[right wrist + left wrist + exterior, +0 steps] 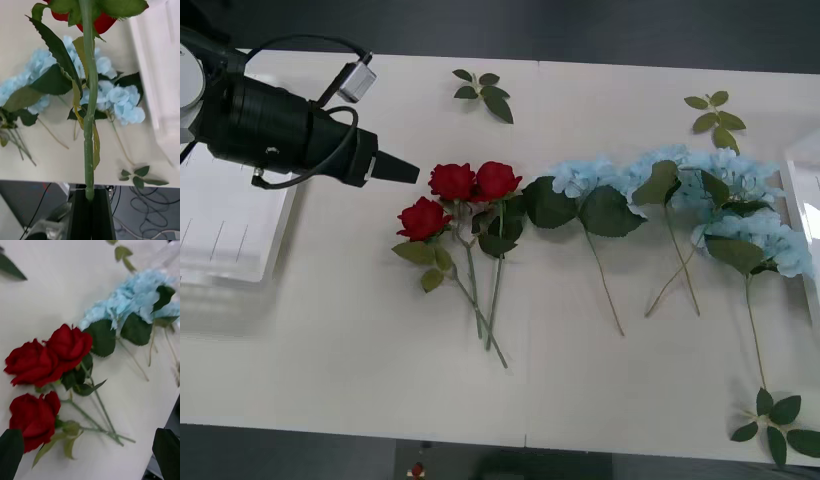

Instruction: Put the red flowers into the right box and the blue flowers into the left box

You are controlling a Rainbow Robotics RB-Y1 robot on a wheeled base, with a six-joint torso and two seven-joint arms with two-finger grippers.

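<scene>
The left box (pixel 225 235) sits at the left edge of the bench (pixel 360 380), and no flower can be seen in it. The left gripper (pixel 90 450) hangs over the bench just left of the roses, with its black fingers (pixel 9 453) spread wide and holding nothing. Next come 3 red flowers (pixel 465 195) lying close together on the bench, their thin green stems crossing and pointing toward the robot. They have small deep-red heads and a few green leaves. To their right the blue flowers (pixel 680 185) lie in a long fluffy row, pale blue with big dark leaves and long thin stems, and the last ones touch the rim of the right box (pixel 805 200). The right gripper (pixel 91 210) has its fingers pressed together on the stem of 1 more red rose (pixel 88 93), held up above the blue flowers beside the right box. I think the job has barely started: this rose is not yet dropped in, 3 roses wait, and every blue flower I can see is left to move.
</scene>
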